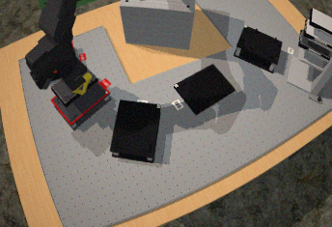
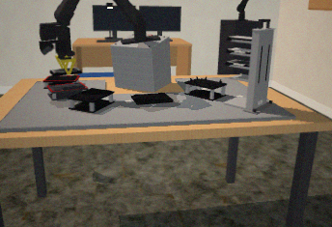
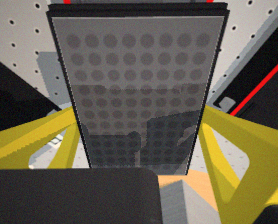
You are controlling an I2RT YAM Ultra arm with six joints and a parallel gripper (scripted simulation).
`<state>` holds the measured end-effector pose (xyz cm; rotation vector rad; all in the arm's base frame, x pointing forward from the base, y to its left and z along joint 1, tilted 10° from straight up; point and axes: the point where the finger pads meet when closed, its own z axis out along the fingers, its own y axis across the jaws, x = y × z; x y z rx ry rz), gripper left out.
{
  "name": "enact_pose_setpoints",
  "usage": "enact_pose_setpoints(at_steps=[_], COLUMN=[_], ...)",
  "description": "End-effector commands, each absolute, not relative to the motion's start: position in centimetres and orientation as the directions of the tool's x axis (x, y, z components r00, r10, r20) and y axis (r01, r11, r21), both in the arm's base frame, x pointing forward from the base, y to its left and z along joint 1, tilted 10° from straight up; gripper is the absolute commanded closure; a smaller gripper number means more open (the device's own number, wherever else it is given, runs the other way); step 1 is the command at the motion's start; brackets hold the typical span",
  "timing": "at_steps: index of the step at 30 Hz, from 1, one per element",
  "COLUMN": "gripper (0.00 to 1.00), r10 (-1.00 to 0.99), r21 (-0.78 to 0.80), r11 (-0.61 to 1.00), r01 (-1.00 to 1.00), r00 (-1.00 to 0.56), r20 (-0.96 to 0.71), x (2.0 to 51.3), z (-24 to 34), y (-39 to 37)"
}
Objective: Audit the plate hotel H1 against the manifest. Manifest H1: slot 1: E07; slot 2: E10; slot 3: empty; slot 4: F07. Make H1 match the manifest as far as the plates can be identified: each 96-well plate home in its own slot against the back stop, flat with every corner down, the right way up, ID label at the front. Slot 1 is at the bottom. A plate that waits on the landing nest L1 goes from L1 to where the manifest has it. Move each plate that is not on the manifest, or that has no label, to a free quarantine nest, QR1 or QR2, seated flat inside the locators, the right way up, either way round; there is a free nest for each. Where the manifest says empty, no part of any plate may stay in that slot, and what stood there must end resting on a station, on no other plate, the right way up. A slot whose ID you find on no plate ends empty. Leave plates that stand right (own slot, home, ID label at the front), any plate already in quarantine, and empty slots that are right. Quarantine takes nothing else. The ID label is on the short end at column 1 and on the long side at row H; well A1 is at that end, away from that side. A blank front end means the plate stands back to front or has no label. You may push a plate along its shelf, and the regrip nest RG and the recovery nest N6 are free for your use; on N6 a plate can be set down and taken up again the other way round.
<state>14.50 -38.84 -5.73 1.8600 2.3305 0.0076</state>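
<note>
My gripper (image 1: pixel 73 87) (image 2: pixel 64 64) (image 3: pixel 138 111) has yellow fingers and is shut on a 96-well plate (image 1: pixel 62 92) (image 3: pixel 137 85), gripping it across its long sides. The plate is grey with round wells facing up and fills the middle of the wrist view. I hold it low over a red-outlined quarantine nest (image 1: pixel 92 102) (image 2: pixel 68 87) at the left of the mat. A second red-outlined nest (image 2: pixel 60 78) lies just behind it, mostly hidden by the arm in the top view. The plate hotel H1 (image 1: pixel 316 33) (image 2: pixel 260 69) stands at the far right. I can read no label on the plate.
A raised black nest (image 1: pixel 135 129) (image 2: pixel 92 96) stands right of the red nest. A flat black pad (image 1: pixel 204 88) (image 2: pixel 152 99) lies mid-mat. A black nest with locators (image 1: pixel 258 47) (image 2: pixel 205 85) sits near the hotel. The arm's grey pedestal (image 1: pixel 159 14) stands behind.
</note>
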Motion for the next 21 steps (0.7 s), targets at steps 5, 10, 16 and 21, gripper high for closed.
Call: enact_pose_setpoints(at_steps=[5, 10, 16, 21], gripper=[0.14, 0.14, 0.14, 0.14], r10=[0.963, 0.963, 0.967, 0.968], r21=[0.107, 0.106, 0.103, 0.103], r11=[0.224, 0.226, 0.226, 0.222], r01=[0.969, 0.968, 0.969, 0.970], r00=[-0.203, -0.206, -0.210, -0.206], r20=[-0.179, -0.174, -0.144, -0.145], x=[14.8, 14.9, 14.8, 14.7], z=[-3.8, -4.4, -5.9, -6.0], y=[-40.1, -39.8, -39.0, -39.0])
